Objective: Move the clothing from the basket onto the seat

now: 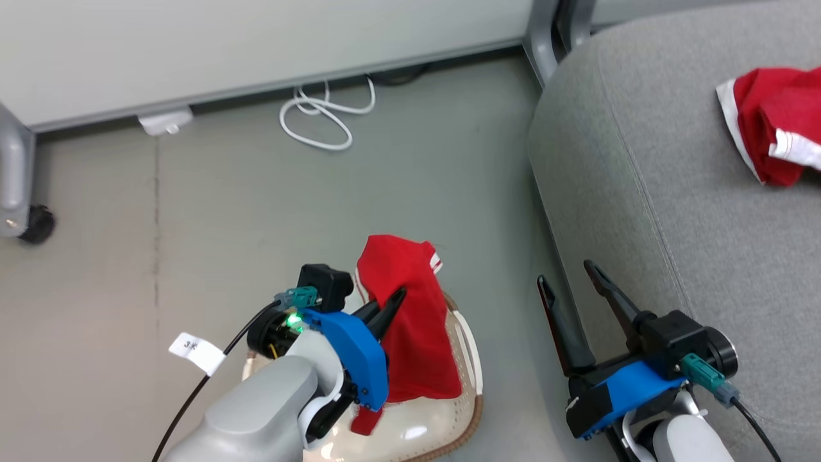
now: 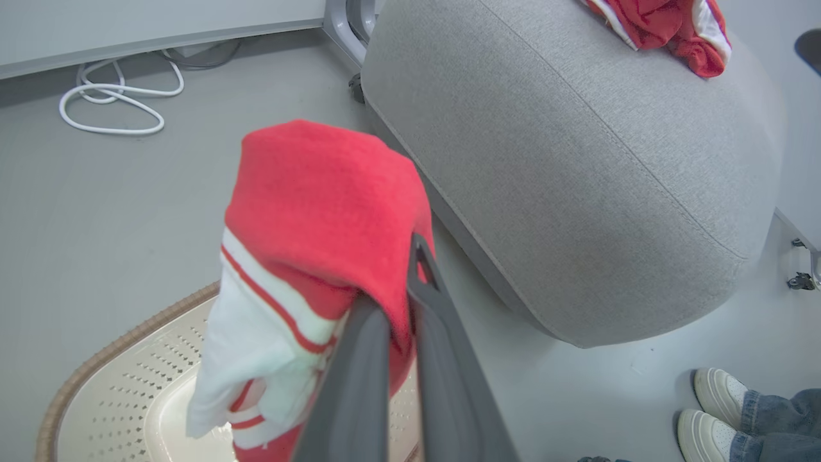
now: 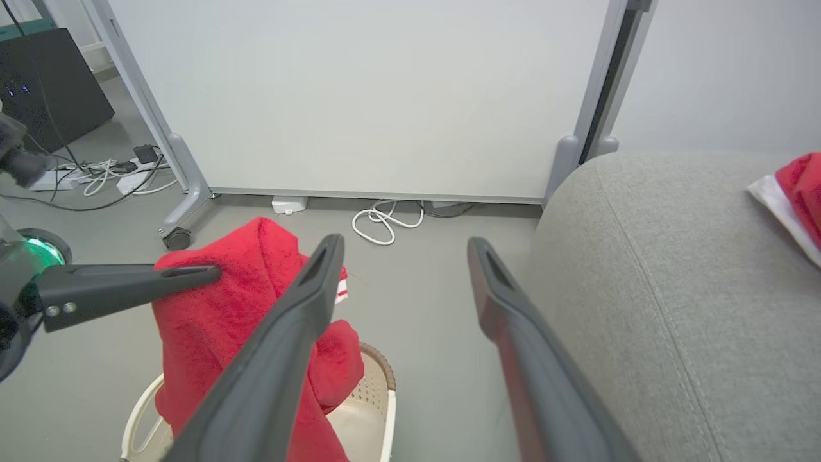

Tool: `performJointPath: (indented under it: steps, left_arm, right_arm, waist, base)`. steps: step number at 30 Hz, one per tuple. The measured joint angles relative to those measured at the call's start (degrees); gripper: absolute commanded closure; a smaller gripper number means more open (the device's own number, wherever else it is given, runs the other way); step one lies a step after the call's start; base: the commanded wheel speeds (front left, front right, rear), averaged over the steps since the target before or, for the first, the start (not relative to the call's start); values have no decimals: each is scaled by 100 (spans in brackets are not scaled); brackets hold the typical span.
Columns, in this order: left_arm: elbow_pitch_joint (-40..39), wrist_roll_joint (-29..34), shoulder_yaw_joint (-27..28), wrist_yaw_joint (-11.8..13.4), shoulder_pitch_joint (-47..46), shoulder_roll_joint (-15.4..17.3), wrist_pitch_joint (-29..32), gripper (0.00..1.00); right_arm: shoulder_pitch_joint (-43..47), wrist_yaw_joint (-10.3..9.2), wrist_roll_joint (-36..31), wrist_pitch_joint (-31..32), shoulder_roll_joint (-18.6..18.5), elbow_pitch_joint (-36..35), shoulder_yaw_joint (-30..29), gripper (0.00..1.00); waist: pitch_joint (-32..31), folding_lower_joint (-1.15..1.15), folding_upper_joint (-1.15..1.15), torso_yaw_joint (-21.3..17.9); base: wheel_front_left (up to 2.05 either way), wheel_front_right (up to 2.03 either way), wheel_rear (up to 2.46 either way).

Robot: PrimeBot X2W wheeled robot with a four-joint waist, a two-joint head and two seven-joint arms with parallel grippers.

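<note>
My left gripper [image 1: 396, 296] is shut on a red garment with white trim [image 1: 410, 321], which hangs lifted over the cream basket [image 1: 449, 423] on the floor. The left wrist view has the same garment [image 2: 321, 212] draped over my closed fingers, with the basket rim [image 2: 96, 366] below. A second red and white garment [image 1: 779, 125] lies on the grey seat [image 1: 641, 160] at the right. My right gripper [image 1: 567, 276] stands open and holds nothing, beside the seat's left edge. In the right wrist view the lifted garment [image 3: 218, 321] is at lower left and the seat [image 3: 673, 269] at right.
A white cable coil [image 1: 324, 115] lies on the floor by the white partition wall [image 1: 256, 45]. A castor [image 1: 35, 224] stands at far left. A person's white shoes [image 2: 712, 410] are near the seat's corner. A dark cabinet [image 3: 51, 83] stands far left.
</note>
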Motion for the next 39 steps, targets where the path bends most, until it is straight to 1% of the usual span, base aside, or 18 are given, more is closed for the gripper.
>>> performJointPath:
  steps: [5,11,17,27,32,39]
  left_arm:
    - [-226,-24,-202,0,-292,13,-218,100]
    - [-372,-27,-368,0,-727,-26,-335,100]
    - [-445,-27,-494,0,-1144,-204,-374,100]
    - [-516,-129,-630,0,-1510,-377,-446,100]
    - [-578,-267,-676,0,-1516,-381,-472,100]
    - [-580,-289,-738,0,-1582,-358,-482,100]
  right_arm:
    - [194,-1,3,116,0,-11,21,0]
    - [353,0,55,216,0,-19,168,0]
    - [486,0,100,311,0,-21,261,0]
    - [595,0,121,419,0,-40,336,0]
    - [612,0,121,453,0,-51,327,0]
    - [611,-1,121,468,0,-45,331,0]
  waist:
    - [-491,0,0,194]
    - [-961,1,0,321]
    - [-1285,1,0,390]
    - [-1510,2,0,426]
    - [-1516,2,0,414]
    - [-1502,2,0,391]
  base:
    - [0,0,0]
    - [0,0,0]
    - [0,0,0]
    - [0,0,0]
    - [0,0,0]
    - [0,0,0]
